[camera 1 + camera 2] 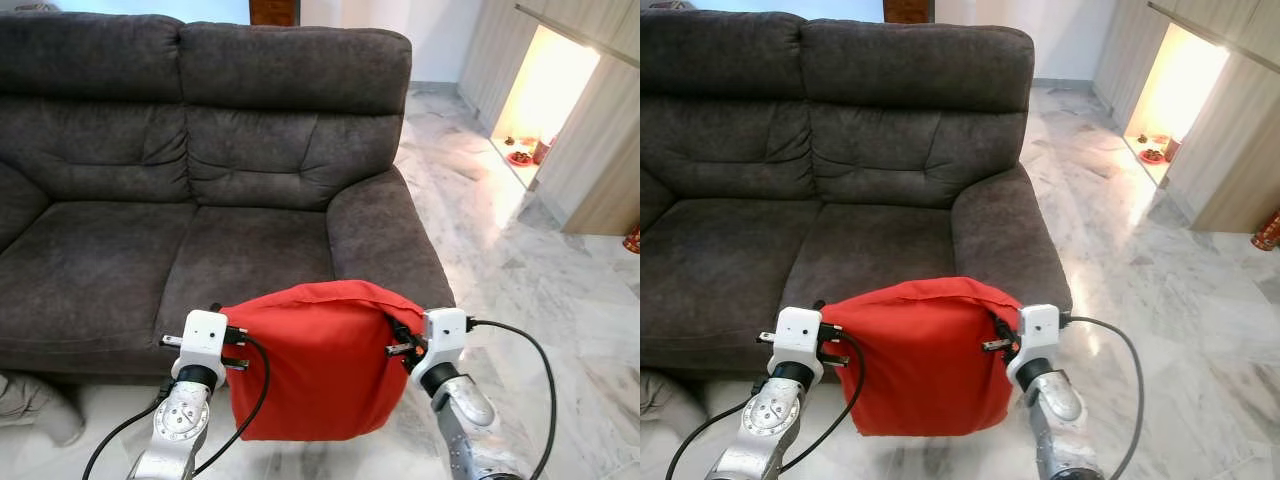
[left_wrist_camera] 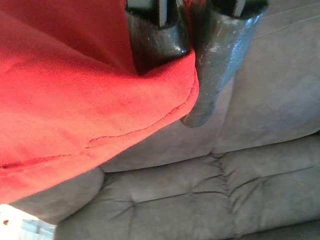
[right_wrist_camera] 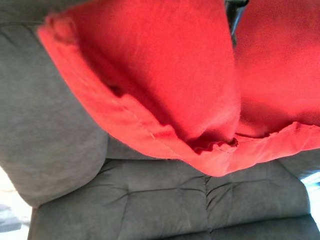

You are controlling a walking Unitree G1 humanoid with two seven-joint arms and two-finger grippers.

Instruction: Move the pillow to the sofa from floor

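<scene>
I hold the red pillow [image 1: 315, 365] clear of the marble floor [image 1: 560, 300], hanging upright between my two arms, just before the front edge of the sofa's [image 1: 200, 160] right-hand seat cushion [image 1: 250, 260] and near its right armrest [image 1: 385, 235]. My left claw [image 2: 187, 55] is clenched on the pillow's upper left corner; my right claw [image 1: 403, 335] presses into the upper right corner, apparently gripping the fabric there.

The two-corner hold, I judge, keeps the soft pillow spread flat and level, so that it can be carried forward over the seat edge without dragging or folding. Its top seam arches slightly between the claws, and its lower edge hangs below the seat front.

The head views show the whole arrangement: pillow, both wrists, the seat ahead. The left wrist view shows what they cannot: the seamed corner pinched between my two black fingers [image 2: 215, 65], with the tufted backrest beyond. The right wrist view shows bunched red fabric and the seam over the sofa; the finger is nearly covered, so the closure on that side is inferred, not seen.

What remains, I judge, is to reach over the cushion and let go.
</scene>
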